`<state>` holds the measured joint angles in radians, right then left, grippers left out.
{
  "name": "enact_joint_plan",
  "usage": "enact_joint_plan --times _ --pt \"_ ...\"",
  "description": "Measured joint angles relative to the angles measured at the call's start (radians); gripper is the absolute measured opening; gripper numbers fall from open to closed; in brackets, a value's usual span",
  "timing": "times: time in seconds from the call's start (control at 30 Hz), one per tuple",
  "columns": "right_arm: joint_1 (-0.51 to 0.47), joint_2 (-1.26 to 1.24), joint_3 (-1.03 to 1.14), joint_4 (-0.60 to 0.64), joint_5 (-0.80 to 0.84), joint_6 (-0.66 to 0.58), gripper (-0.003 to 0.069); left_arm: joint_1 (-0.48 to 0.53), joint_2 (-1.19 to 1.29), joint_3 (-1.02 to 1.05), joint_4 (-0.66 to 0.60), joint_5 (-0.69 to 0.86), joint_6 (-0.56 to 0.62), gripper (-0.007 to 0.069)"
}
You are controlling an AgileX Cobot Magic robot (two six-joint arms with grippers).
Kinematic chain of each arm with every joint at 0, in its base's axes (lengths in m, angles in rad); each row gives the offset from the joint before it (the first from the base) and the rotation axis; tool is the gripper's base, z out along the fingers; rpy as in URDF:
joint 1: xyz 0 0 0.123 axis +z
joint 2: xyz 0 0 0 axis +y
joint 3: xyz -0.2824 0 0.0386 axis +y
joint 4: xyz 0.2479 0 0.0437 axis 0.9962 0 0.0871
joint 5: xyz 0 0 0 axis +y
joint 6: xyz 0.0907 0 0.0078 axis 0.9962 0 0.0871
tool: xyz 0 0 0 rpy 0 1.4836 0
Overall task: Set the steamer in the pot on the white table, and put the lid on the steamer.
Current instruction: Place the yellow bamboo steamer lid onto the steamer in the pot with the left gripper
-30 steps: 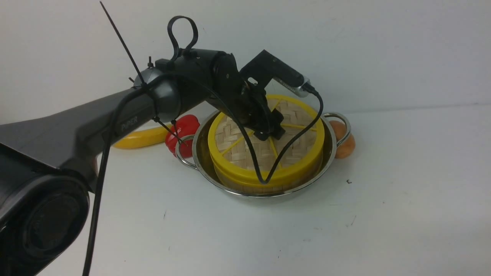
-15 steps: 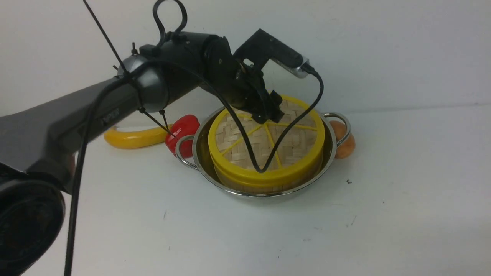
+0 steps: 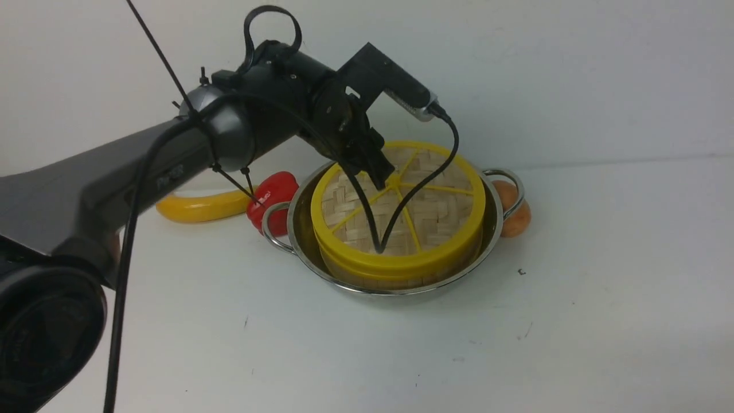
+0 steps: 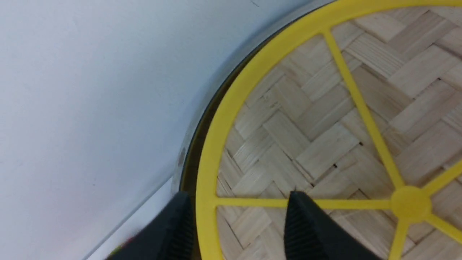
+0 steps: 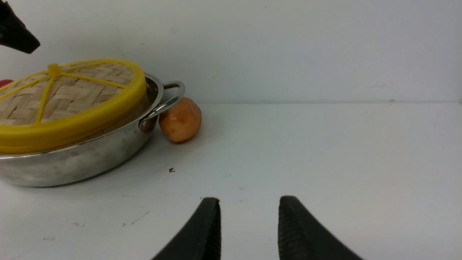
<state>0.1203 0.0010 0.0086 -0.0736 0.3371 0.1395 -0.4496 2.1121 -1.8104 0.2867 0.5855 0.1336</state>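
The left gripper [image 4: 240,198] hangs just above the lid [image 3: 401,212], its jaws apart with nothing in them; the lid lies on top of the steamer [image 3: 401,281]; the steamer sits inside the pot [image 3: 492,229]; the pot stands on the white tabletop [image 3: 573,315]; the right gripper [image 5: 249,209] is open and empty, off to the side; both jobs look done.

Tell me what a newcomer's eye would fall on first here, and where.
The yellow-rimmed woven lid stands out first, capping the steamer inside the shiny pot at the middle of the white table. The black left arm reaches over it, its pincer open just above the lid. A red pepper sits by the pot's left handle.
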Motion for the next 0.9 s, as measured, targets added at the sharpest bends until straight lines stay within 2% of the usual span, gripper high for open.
enact_joint_plan --times 0.2,0.37,0.57,0.9 --pt "0.000 0.000 0.000 0.000 0.000 0.000 0.0243 0.007 0.038 0.000 0.024 -0.009 -0.004 0.0173" --pt "0.000 0.000 0.000 0.000 0.000 0.000 0.0243 0.018 0.074 0.000 0.073 -0.008 -0.004 0.0125" --pt "0.000 0.000 0.000 0.000 0.000 0.000 0.0243 0.025 0.083 0.000 0.075 -0.001 -0.004 0.0144" --pt "0.000 0.000 0.000 0.000 0.000 0.000 0.0243 0.041 0.110 -0.011 0.101 0.015 -0.007 0.0274"
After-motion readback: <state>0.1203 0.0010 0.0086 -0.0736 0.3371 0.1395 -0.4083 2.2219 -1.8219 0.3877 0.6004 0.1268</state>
